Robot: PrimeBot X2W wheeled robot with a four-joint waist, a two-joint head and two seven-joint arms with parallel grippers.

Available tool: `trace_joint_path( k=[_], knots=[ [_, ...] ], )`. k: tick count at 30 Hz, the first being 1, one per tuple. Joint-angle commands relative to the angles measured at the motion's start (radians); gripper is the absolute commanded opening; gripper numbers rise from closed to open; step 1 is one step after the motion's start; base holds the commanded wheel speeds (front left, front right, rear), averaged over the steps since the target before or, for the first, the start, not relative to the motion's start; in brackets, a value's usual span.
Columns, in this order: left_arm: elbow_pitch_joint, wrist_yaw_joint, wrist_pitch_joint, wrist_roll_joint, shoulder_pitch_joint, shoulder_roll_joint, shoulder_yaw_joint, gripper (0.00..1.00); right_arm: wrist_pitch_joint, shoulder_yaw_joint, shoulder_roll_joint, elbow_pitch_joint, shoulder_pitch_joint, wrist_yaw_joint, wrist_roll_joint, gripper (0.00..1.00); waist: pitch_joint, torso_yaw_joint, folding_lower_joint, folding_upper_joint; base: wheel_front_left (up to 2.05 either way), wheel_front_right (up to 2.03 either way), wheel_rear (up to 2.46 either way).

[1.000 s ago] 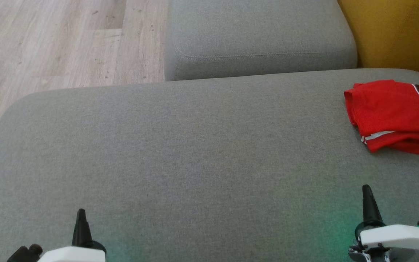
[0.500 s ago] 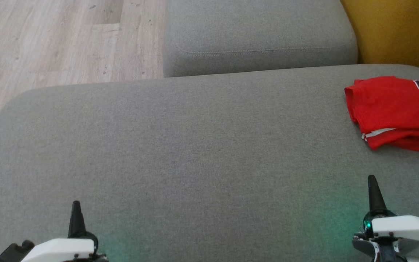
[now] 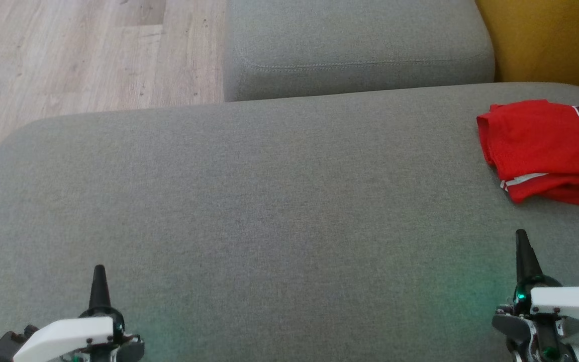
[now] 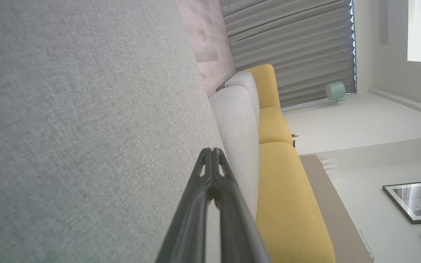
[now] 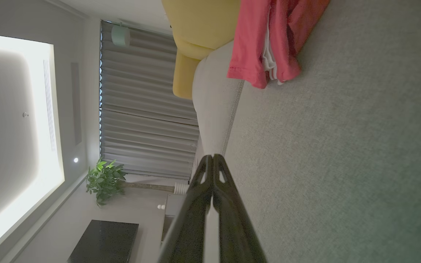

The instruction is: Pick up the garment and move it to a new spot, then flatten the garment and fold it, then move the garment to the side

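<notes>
The left tool [image 3: 99,271] has its two dark fingers pressed together into a single point, with nothing between them. It sits low over the near left part of the grey sofa cushion [image 3: 289,201]; whether it touches the fabric I cannot tell. In the left wrist view the left tool [image 4: 212,151] shows its tips meeting, with only cushion cloth beside them.

The right tool [image 3: 520,239] is likewise pinched tight and empty, over the near right of the cushion. In the right wrist view its tips [image 5: 212,157] also meet.

The red garment [image 3: 541,146] lies folded at the cushion's far right edge, beyond the right tool and apart from it. It has dark numerals on top and a white stripe at its hem. It also appears in the right wrist view [image 5: 254,44], lying near yellow upholstery [image 5: 199,22].
</notes>
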Motion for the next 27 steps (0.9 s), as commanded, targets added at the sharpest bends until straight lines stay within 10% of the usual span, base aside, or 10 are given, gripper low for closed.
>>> trace_joint_path(
  k=[1, 27],
  knots=[
    [-0.029, -0.013, 0.009, -0.034, -0.059, 0.001, 0.038, 0.00, 0.011, 0.011, -0.019, -0.041, -0.058, -0.001, 0.037, 0.00, 0.002, 0.000, 0.0001, 0.0000, 0.00, 0.00, 0.00],
    [-0.028, -0.041, 0.064, -0.259, -0.112, 0.001, 0.080, 0.00, 0.070, -0.024, -0.017, -0.051, -0.103, -0.001, 0.257, 0.00, 0.023, -0.005, 0.0000, 0.0000, 0.00, 0.00, 0.00]
  ],
)
